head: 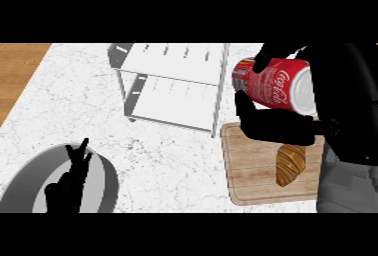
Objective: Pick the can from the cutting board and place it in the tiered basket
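A red soda can (275, 84) with white lettering lies tilted on its side in my right hand (275, 125), lifted above the wooden cutting board (251, 172). The hand's fingers and thumb curl round the can from above and below. The white tiered basket (173, 85) with a metal frame stands just left of the can, at the top middle of the counter. A brown bread loaf (289, 165) lies on the cutting board under my hand. My left hand (70, 180) rests open at the lower left, fingers up, over a grey bowl.
A grey round bowl (103, 175) sits at the lower left. A wooden surface (18, 70) borders the white marble counter (170, 160) at the upper left.
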Available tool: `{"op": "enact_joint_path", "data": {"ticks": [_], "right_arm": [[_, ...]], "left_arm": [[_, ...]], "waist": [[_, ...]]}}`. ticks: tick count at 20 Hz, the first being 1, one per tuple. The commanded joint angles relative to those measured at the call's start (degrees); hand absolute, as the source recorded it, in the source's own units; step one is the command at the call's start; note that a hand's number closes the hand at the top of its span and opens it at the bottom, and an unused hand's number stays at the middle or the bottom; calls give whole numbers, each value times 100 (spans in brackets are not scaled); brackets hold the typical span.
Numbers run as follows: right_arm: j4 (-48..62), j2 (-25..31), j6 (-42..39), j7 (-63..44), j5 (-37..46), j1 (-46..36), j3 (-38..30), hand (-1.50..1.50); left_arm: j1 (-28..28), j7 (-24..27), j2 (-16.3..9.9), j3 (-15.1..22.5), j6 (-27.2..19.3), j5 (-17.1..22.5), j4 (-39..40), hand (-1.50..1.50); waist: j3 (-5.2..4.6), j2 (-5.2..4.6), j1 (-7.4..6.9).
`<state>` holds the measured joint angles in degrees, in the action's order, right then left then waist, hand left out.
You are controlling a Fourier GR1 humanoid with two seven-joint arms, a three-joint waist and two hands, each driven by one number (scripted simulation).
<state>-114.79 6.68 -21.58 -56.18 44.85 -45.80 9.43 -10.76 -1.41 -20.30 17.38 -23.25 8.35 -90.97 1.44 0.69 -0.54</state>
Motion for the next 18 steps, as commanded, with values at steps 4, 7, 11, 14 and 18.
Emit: {"op": "enact_joint_path", "data": {"ticks": [4, 7, 11, 14, 18], "right_arm": [[1469, -221, 116, -197, 204, -1091, -459, 150], [2123, -470, 387, -43, 308, -1315, -443, 150], [2914, -444, 570, 564, 290, -1440, -535, 150], [3502, -566, 836, 864, 419, -1626, -430, 150], [4334, -593, 1237, 1244, 537, -1654, -462, 150]], "left_arm": [[612, -321, 242, 9, 28, 0, 467, 0], [476, -268, 278, -10, 71, 115, 379, 0], [527, -228, 372, 153, -8, -72, 479, 0], [499, 124, 160, -226, 390, 297, 788, 0], [494, -203, 187, -37, 224, 155, 410, 0]], "waist": [[-152, -96, 30], [-152, -99, -14], [-150, -111, -7], [-157, -123, -40], [-149, -124, -45]]}}
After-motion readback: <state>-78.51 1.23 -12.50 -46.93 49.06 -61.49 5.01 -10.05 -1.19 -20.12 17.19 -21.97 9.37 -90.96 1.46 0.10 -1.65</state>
